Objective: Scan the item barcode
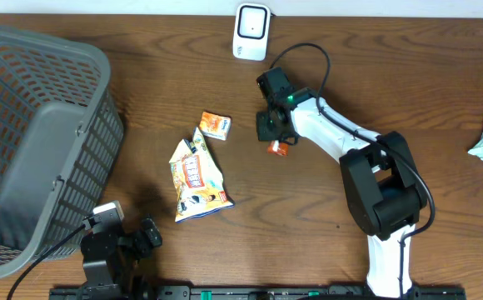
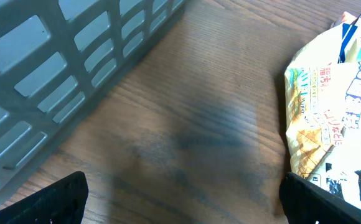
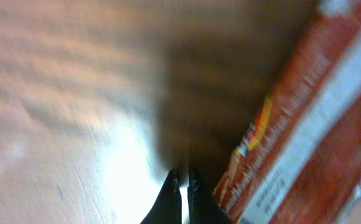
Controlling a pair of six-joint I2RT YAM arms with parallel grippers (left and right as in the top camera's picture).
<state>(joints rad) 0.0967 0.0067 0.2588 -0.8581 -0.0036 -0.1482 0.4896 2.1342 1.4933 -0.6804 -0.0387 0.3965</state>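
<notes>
At 2 o'clock from the snack bag (image 1: pixel 198 179), the red packet (image 3: pixel 305 124) is seen just beside the right end effector (image 3: pixel 182 185), which is pressed together on nothing. The packet is judged light and slippery; an edge should be pinched. The left end effector (image 2: pixel 190 199) is spread apart.

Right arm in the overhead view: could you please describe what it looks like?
The right arm has white links joined by bulky black joint housings, a small green light near the wrist, and a thin black cable looping over it. Its jaws are slim, black and tapered.
</notes>
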